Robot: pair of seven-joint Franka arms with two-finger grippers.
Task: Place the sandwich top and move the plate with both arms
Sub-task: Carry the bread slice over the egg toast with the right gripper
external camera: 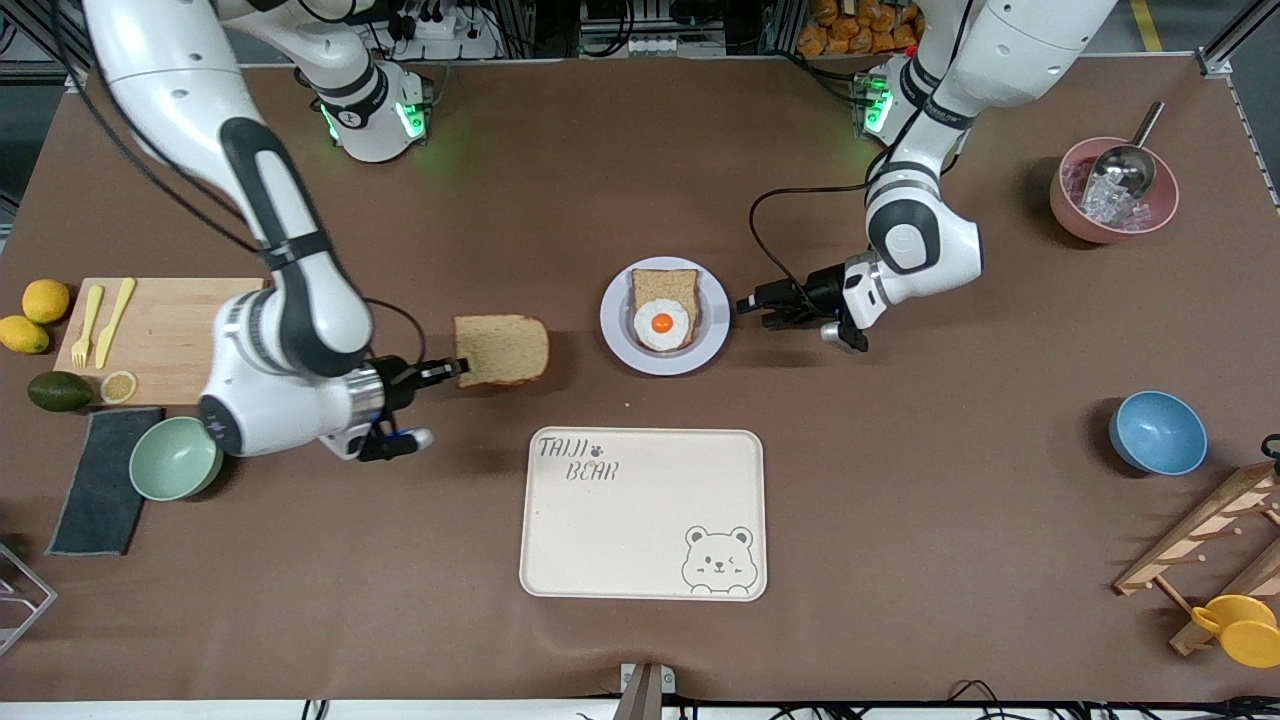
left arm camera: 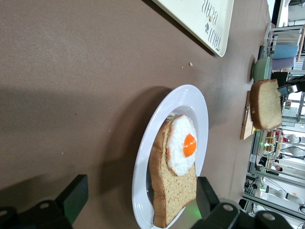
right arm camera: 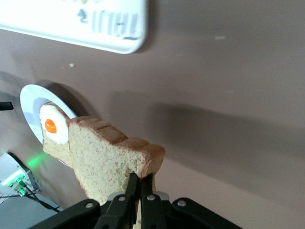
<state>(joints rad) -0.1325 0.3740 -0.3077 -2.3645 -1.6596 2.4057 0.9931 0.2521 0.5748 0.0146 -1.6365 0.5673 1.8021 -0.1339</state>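
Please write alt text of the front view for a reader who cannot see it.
The right pincer holds a plain bread slice above the brown table, beside a round plate carrying bread with a fried egg. The left pincer waits open at the plate's other edge; a cream tray lies nearer the camera.

Gripped sandwich top [external camera: 501, 350] beside plate [external camera: 618, 340] (egg-laden)

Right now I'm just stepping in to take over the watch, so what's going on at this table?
The right gripper is shut on the sandwich top, holding it up over the table beside the plate, toward the right arm's end. The plate carries a bread slice with a fried egg, not yet covered. The left gripper waits open beside the plate's rim toward the left arm's end. The bear-printed tray lies nearer the front camera.
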